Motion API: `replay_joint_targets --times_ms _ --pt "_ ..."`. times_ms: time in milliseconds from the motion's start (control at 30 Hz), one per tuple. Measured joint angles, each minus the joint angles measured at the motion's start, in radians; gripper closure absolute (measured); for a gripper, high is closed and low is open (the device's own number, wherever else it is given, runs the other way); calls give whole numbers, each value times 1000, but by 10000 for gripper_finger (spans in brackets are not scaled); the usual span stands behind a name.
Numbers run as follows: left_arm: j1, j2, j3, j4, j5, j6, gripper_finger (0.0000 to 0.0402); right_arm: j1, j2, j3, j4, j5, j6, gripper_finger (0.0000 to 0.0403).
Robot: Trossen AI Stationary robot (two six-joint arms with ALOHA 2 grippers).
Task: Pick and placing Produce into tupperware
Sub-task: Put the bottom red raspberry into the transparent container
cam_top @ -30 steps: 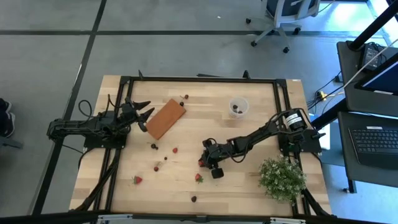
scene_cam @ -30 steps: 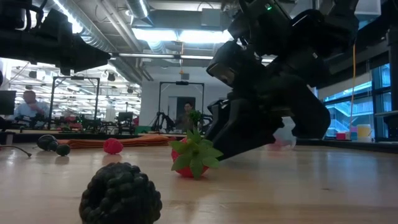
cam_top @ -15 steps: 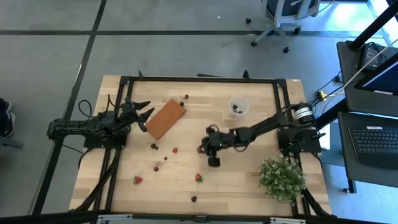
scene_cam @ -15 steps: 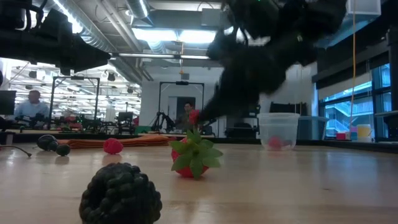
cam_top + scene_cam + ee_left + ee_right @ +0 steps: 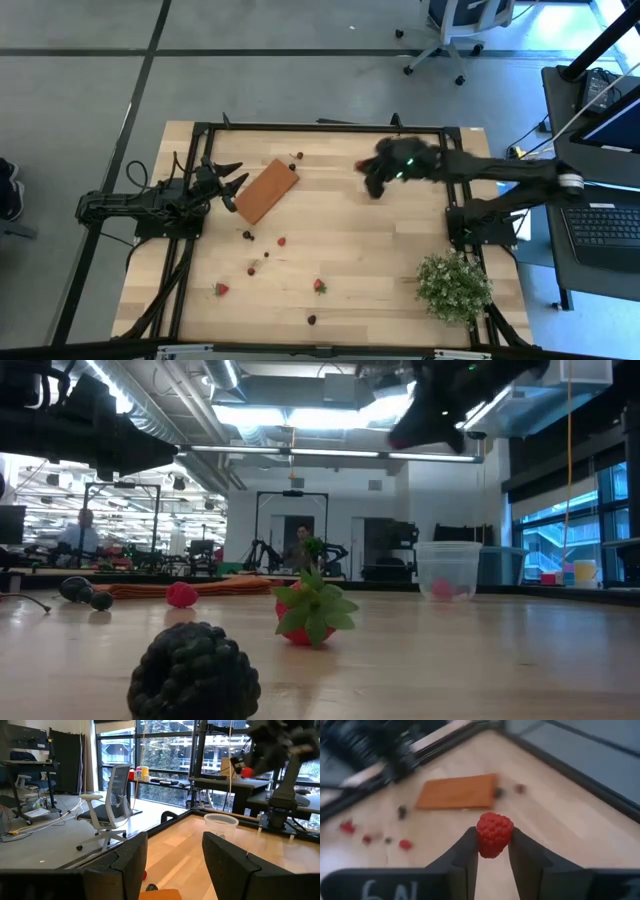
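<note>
Now we see the right hand pinching 1 red raspberry above the table, just beside the translucent cup, while the left hand waits spread near the orange block.

A flat orange-brown block lies at an angle on my wooden bench, toward its far left part. A bushy green plant stands at the bench's near right corner. Beyond the far edge, an office chair stands on the grey floor. A laptop lies open on a desk off to my right.
</note>
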Motion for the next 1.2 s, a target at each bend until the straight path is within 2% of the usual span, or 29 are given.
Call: replay_joint_targets --times_ms 100,200,500,733,1200 --pt "0 0 0 0 0 1 217 -61 -50 63 -163 0 37 307" --pt "0 0 0 0 0 1 217 -108 -45 147 -334 -5 26 307" --pt "0 0 0 0 0 2 217 -233 144 368 -746 -5 15 307" --pt "0 0 0 0 0 1 217 -285 320 391 -774 -95 -67 307" --pt "0 0 0 0 0 0 217 -290 576 391 -777 -96 -116 308"
